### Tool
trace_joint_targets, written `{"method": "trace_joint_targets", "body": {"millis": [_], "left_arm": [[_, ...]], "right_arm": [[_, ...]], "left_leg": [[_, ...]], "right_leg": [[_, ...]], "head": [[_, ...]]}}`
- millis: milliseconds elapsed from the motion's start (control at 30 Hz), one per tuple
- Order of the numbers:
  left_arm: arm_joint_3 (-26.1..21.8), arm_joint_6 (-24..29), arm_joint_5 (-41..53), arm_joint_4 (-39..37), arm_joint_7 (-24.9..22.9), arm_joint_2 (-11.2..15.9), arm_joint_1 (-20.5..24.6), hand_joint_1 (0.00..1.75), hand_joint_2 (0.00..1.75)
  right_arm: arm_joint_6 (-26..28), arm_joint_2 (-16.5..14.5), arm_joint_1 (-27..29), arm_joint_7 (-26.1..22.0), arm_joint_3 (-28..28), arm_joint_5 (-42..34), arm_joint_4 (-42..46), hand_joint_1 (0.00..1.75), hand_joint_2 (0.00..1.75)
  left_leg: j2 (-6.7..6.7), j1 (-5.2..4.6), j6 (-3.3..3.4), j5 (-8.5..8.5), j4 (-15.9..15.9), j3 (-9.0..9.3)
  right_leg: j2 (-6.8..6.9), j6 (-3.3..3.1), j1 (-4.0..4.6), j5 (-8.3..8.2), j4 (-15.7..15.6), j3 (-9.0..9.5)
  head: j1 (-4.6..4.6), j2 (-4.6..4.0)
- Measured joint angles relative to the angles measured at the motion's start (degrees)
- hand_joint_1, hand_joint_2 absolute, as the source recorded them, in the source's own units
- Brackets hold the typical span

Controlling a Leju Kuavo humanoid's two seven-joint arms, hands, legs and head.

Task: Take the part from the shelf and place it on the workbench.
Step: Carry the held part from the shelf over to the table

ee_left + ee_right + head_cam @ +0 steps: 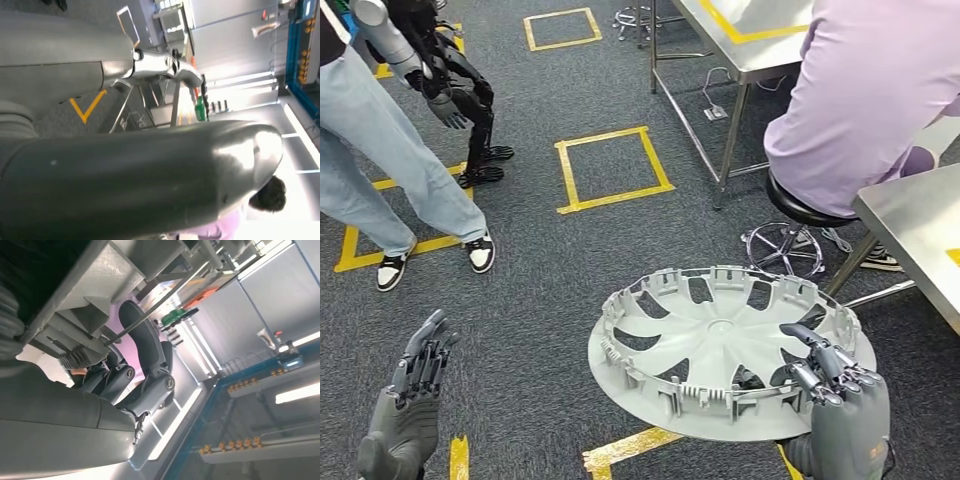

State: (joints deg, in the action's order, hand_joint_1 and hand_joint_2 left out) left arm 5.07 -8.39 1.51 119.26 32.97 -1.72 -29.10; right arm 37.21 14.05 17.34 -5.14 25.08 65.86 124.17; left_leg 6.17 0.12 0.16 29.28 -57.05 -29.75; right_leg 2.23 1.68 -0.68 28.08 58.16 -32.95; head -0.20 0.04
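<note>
Grey ribbed-cover hand (841,400), darker fingers (422,365)

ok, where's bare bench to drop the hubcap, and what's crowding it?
The nearest workbench corner at right, beside the right hand holding the hubcap, looks bare. A seated person and stool crowd its far side. The left hand has open carpet around it.
</note>
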Motion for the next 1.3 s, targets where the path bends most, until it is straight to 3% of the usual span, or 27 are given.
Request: {"method": "trace_joint_targets", "body": {"millis": [33, 100, 167, 200, 233, 267, 333, 367, 400, 467, 533, 600, 667, 733, 767, 800, 867, 933, 967, 1033, 1067, 1133, 1167, 1233, 1267, 1300], "left_arm": [[0.04, -0.05, 0.01, -0.01, -0.13, 0.05, 0.13, 0.0, 0.0], [0.09, -0.1, 0.11, -0.01, -0.45, 0.24, 0.36, 0.0, 0.0], [0.13, -0.08, 0.25, -0.01, -0.74, 0.39, 0.42, 0.0, 0.0], [0.17, -0.04, 0.29, -0.01, -0.82, 0.44, 0.41, 0.0, 0.0], [0.24, 0.02, 0.32, -0.01, -0.87, 0.49, 0.4, 0.0, 0.0], [0.33, 0.11, 0.34, -0.01, -0.89, 0.56, 0.4, 0.0, 0.0], [0.53, 0.27, 0.33, -0.01, -0.9, 0.72, 0.4, 0.0, 0.0], [0.6, 0.33, 0.33, -0.01, -0.9, 0.79, 0.4, 0.0, 0.0], [0.67, 0.38, 0.32, -0.01, -0.91, 0.83, 0.38, 0.0, 0.0], [0.84, 0.49, 0.26, 0.01, -0.93, 0.86, 0.38, 0.0, 0.0], [1.03, 0.63, 0.21, 0.03, -0.93, 0.88, 0.41, 0.0, 0.0], [1.19, 0.71, 0.2, 0.03, -0.92, 0.92, 0.42, 0.0, 0.0], [1.31, 0.79, 0.2, 0.03, -0.91, 0.96, 0.37, 0.0, 0.0], [1.35, 0.87, 0.2, 0.03, -0.91, 0.99, 0.35, 0.0, 0.0], [1.36, 0.9, 0.2, 0.03, -0.9, 0.99, 0.38, 0.0, 0.0], [1.37, 0.91, 0.2, 0.03, -0.9, 0.99, 0.41, 0.0, 0.0], [1.4, 0.92, 0.2, 0.02, -0.9, 1.01, 0.46, 0.0, 0.0], [1.42, 0.92, 0.2, 0.03, -0.91, 1.02, 0.49, 0.0, 0.0], [1.43, 0.92, 0.2, 0.03, -0.91, 1.02, 0.52, 0.0, 0.0], [1.46, 1.0, 0.21, 0.03, -0.9, 1.03, 0.63, 0.0, 0.0], [1.48, 1.08, 0.22, 0.03, -0.91, 1.08, 0.71, 0.0, 0.0], [1.49, 1.27, 0.21, 0.03, -0.92, 1.21, 0.79, 0.0, 0.0], [1.49, 1.33, 0.2, 0.03, -0.95, 1.27, 0.79, 0.0, 0.0], [1.5, 1.39, 0.2, 0.02, -0.99, 1.31, 0.77, 0.0, 0.0], [1.51, 1.42, 0.19, 0.01, -1.0, 1.32, 0.78, 0.0, 0.0], [1.51, 1.45, 0.19, 0.01, -1.01, 1.32, 0.79, 0.0, 0.0]], "right_arm": [[-0.03, 0.0, 0.03, 0.05, -0.04, -0.05, 0.11, 1.75, 1.75], [-0.14, 0.0, -0.11, 0.12, -0.13, -0.11, 0.4, 1.75, 1.75], [-0.21, 0.0, -0.29, 0.14, -0.18, -0.12, 0.59, 1.75, 1.75], [-0.23, 0.0, -0.34, 0.15, -0.2, -0.12, 0.61, 1.75, 1.75], [-0.27, 0.0, -0.34, 0.18, -0.21, -0.12, 0.63, 1.75, 1.75], [-0.32, 0.0, -0.32, 0.21, -0.23, -0.13, 0.64, 1.75, 1.75], [-0.39, 0.0, -0.31, 0.29, -0.25, -0.15, 0.68, 1.75, 1.75], [-0.4, 0.0, -0.32, 0.31, -0.25, -0.16, 0.71, 1.75, 1.75], [-0.39, 0.0, -0.36, 0.33, -0.26, -0.17, 0.74, 1.75, 1.75], [-0.37, 0.0, -0.39, 0.42, -0.32, -0.26, 0.82, 1.75, 1.75], [-0.34, 0.01, -0.27, 0.5, -0.41, -0.39, 0.96, 1.75, 1.75], [-0.33, 0.02, -0.26, 0.51, -0.51, -0.51, 1.17, 1.75, 1.75], [-0.33, 0.01, -0.41, 0.52, -0.63, -0.62, 1.28, 1.75, 1.75], [-0.33, 0.0, -0.47, 0.59, -0.74, -0.66, 1.29, 1.75, 1.75], [-0.32, 0.0, -0.43, 0.64, -0.78, -0.66, 1.29, 1.75, 1.75], [-0.31, 0.0, -0.38, 0.69, -0.82, -0.66, 1.29, 1.75, 1.75], [-0.27, 0.0, -0.32, 0.76, -0.89, -0.66, 1.31, 1.75, 1.75], [-0.26, 0.0, -0.3, 0.79, -0.95, -0.66, 1.39, 1.75, 1.75], [-0.25, 0.0, -0.29, 0.81, -0.97, -0.66, 1.43, 1.75, 1.75], [-0.22, 0.01, -0.17, 0.85, -1.11, -0.71, 1.59, 1.75, 1.75], [-0.21, 0.01, -0.11, 0.86, -1.23, -0.84, 1.71, 1.75, 1.75], [-0.22, 0.02, -0.16, 0.85, -1.55, -1.32, 1.9, 1.75, 1.75], [-0.23, 0.02, -0.23, 0.82, -1.72, -1.61, 1.92, 1.75, 1.75], [-0.23, 0.01, -0.3, 0.72, -2.12, -1.99, 1.92, 1.75, 1.75], [-0.23, 0.01, -0.28, 0.69, -2.3, -2.1, 1.92, 1.75, 1.75], [-0.23, 0.01, -0.26, 0.67, -2.47, -2.15, 1.92, 1.75, 1.75]], "left_leg": [[-0.2, 0.15, -0.3, 0.3, -0.2, 0.06], [-2.46, 0.47, -0.79, 2.5, -3.21, -1.05], [-5.05, 0.58, -0.9, 6.26, -10.67, -4.41], [-5.46, 0.55, -0.85, 7.63, -14.51, -6.28], [-5.61, 0.52, -0.73, 7.99, -16.86, -7.54], [-5.73, 0.48, -0.52, 7.12, -17.0, -7.84], [-6.76, 0.36, 0.15, 2.83, -11.07, -5.61], [-8.22, 0.33, 0.54, 0.91, -7.09, -3.98], [-9.5, 0.34, 0.76, -0.27, -3.8, -2.66], [-10.84, 0.24, 0.91, -0.62, -1.09, -1.63], [-9.6, 0.27, 1.06, -0.83, -0.42, -1.45], [-8.05, 0.5, 1.51, -1.22, 0.45, -1.15], [-6.38, 0.5, 1.85, -1.34, 0.8, -1.02], [-4.67, 0.43, 1.91, -1.25, 0.73, -1.01], [-3.89, 0.42, 1.87, -1.16, 0.7, -0.97], [-3.16, 0.44, 1.76, -1.03, 0.64, -0.89], [-1.86, 0.35, 1.3, -0.62, 0.43, -0.6], [-0.88, 0.05, 0.68, -0.21, 0.09, -0.35], [-0.44, -0.09, 0.4, -0.11, 0.0, -0.26], [0.31, -0.01, -0.12, 0.1, -0.07, -0.08], [-0.3, 0.14, -0.42, 0.58, -0.48, -0.12], [-3.1, 0.46, -0.9, 3.21, -4.36, -1.65], [-4.57, 0.53, -0.99, 5.09, -8.1, -3.31], [-5.55, 0.54, -1.0, 7.79, -15.56, -6.92], [-5.65, 0.52, -0.9, 7.62, -17.03, -7.79], [-5.8, 0.5, -0.7, 6.29, -16.19, -7.63]], "right_leg": [[-0.51, -0.33, -0.03, -0.07, -0.01, -0.04], [-1.57, -1.07, -0.17, -0.23, -0.12, 0.03], [-2.69, -1.54, -0.16, -0.29, -0.13, 0.03], [-3.37, -1.65, -0.06, -0.3, -0.13, 0.04], [-4.09, -1.71, 0.04, -0.3, -0.12, 0.07], [-4.88, -1.73, 0.14, -0.3, -0.11, 0.13], [-6.48, -1.72, 0.22, -0.31, -0.09, 0.29], [-7.2, -1.64, 0.25, -0.32, -0.05, 0.3], [-7.91, -1.46, 0.22, -0.37, 0.02, 0.17], [-9.2, -0.8, 0.0, -0.59, 0.08, -0.35], [-10.16, -0.04, -0.22, -0.76, 0.04, -1.11], [-7.92, 0.45, -0.03, 0.76, 2.06, -2.51], [-4.19, 0.9, 0.07, 4.4, 8.44, -5.54], [-2.76, 1.38, -0.09, 6.81, 14.75, -8.48], [-2.49, 1.57, -0.17, 6.53, 15.42, -8.7], [-2.15, 1.7, -0.25, 5.2, 13.68, -7.67], [-0.16, 1.7, -0.24, 1.78, 5.87, -3.27], [1.39, 1.05, -0.07, 0.16, 0.37, -0.04], [1.44, 0.64, 0.07, 0.21, -0.24, 0.3], [0.11, -0.15, 0.05, -0.03, -0.19, 0.19], [-0.45, -0.49, -0.02, -0.14, -0.27, 0.17], [-1.57, -1.18, -0.22, -0.38, -0.48, 0.23], [-2.18, -1.37, -0.2, -0.43, -0.48, 0.19], [-3.61, -1.56, -0.07, -0.48, -0.46, 0.17], [-4.41, -1.58, 0.01, -0.48, -0.43, 0.21], [-5.22, -1.58, 0.07, -0.48, -0.41, 0.27]], "head": [[-0.03, 0.0], [-0.24, 0.0], [-0.47, 0.0], [-0.48, 0.0], [-0.48, 0.0], [-0.48, 0.0], [-0.48, 0.0], [-0.45, 0.0], [-0.45, 0.0], [-0.43, 0.0], [-0.45, 0.0], [-0.09, 0.0], [0.31, 0.0], [0.38, 0.0], [0.39, 0.0], [0.4, 0.0], [0.41, 0.0], [0.33, 0.0], [0.29, 0.0], [0.22, 0.0], [0.16, 0.0], [-0.12, 0.0], [-0.26, 0.0], [-0.37, 0.0], [-0.34, 0.0], [-0.35, 0.0]]}}
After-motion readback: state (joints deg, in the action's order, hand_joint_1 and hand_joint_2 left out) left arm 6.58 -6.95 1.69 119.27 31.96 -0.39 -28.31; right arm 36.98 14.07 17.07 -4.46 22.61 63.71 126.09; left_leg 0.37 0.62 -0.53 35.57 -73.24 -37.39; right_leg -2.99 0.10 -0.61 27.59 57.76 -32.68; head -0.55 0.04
